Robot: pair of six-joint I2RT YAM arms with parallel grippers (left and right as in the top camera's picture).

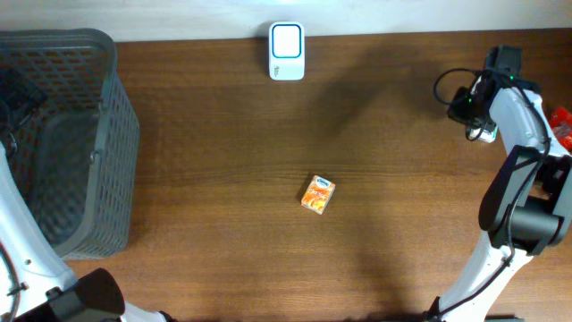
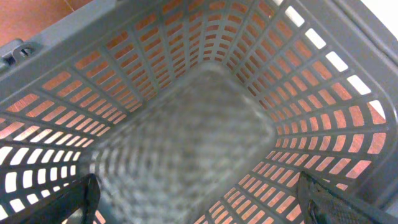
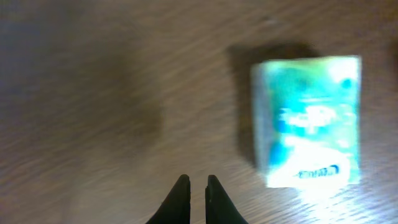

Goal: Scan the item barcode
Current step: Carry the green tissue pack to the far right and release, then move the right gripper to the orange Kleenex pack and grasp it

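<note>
Right gripper point(image 3: 197, 180), bottom centre of its wrist view: claw pinched to a slit, nothing in it. Green packet point(image 3: 308, 121), likely the item to scan, right of that frame, lies flat beside the tips, apart from them and blurred. Left gripper point(image 2: 198, 183): claw wide, empty, hanging over the basket point(image 1: 112, 170), which holds nothing. Orange box point(image 1: 317, 194) lies mid-frame on the table point(image 1: 223, 134), well apart from both arms. Scanner point(image 1: 286, 51) stands at the top centre edge. Risks: a pinched claw coming down would shove a flat pack rather than grip it; the wrong pack could be taken; no barcode is visible, so it may be shown wrong side to the scanner. Count: two arms, one basket, one scanner, one orange box, one green packet, one red scrap point(image 1: 562, 121) at right edge.
</note>
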